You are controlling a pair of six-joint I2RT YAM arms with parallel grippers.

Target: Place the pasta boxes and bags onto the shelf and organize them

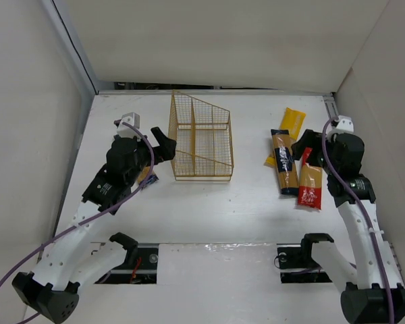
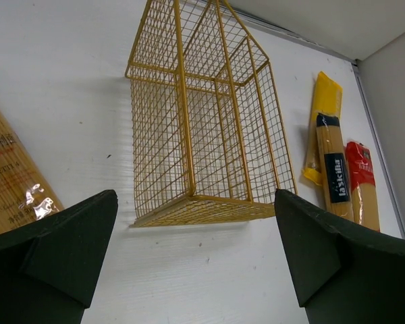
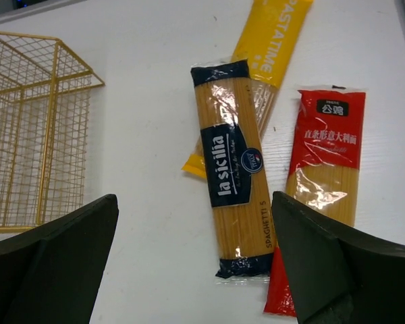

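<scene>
The gold wire-mesh shelf (image 1: 201, 138) stands at mid-table, empty; it also shows in the left wrist view (image 2: 202, 128) and the right wrist view (image 3: 34, 128). On the right lie three packs: tan with black ends (image 1: 283, 162) (image 3: 233, 169), plain yellow (image 1: 290, 125) (image 3: 273, 34) partly under it, and tan with red ends (image 1: 310, 185) (image 3: 324, 175). The tan pack with a blue end (image 1: 147, 181) (image 2: 10, 179) lies left of the shelf, mostly hidden under my left arm. My left gripper (image 1: 166, 145) (image 2: 196, 202) is open and empty beside the shelf's left side. My right gripper (image 1: 305, 150) (image 3: 194, 199) is open and empty above the right packs.
White walls (image 1: 27, 101) close in the table on the left, back and right. Black arm mounts (image 1: 125, 244) (image 1: 317, 243) sit at the near edge beside a slot in the table.
</scene>
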